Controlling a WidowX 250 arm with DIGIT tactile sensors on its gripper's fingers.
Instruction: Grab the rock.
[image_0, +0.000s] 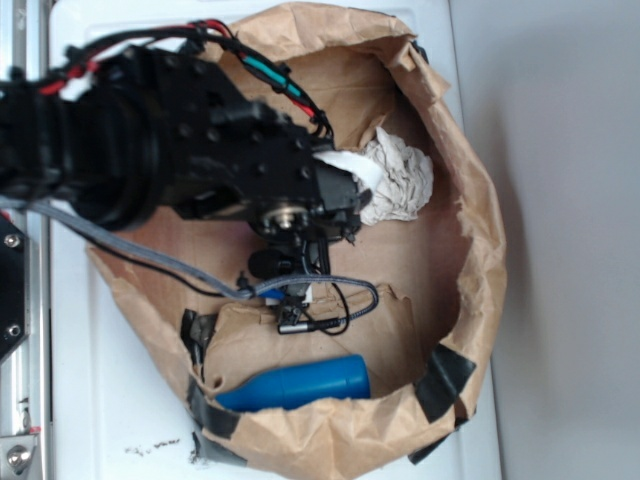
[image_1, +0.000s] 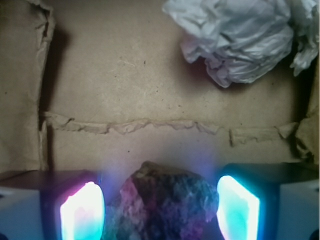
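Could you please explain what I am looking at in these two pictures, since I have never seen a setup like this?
The black machine is a robot arm reaching into a brown paper bag laid open as a tray. The exterior picture looks down from above. The wrist picture comes from a camera on the arm, looking past its tool. The two glowing fingers sit either side of the rock; whether they grip it yet I cannot tell. A crumpled white paper ball and a blue bottle also lie in the bag.

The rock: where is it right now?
In the wrist view the small dark jagged rock sits bottom centre between the end effector's glowing fingers, on brown paper, below the crumpled white paper ball.
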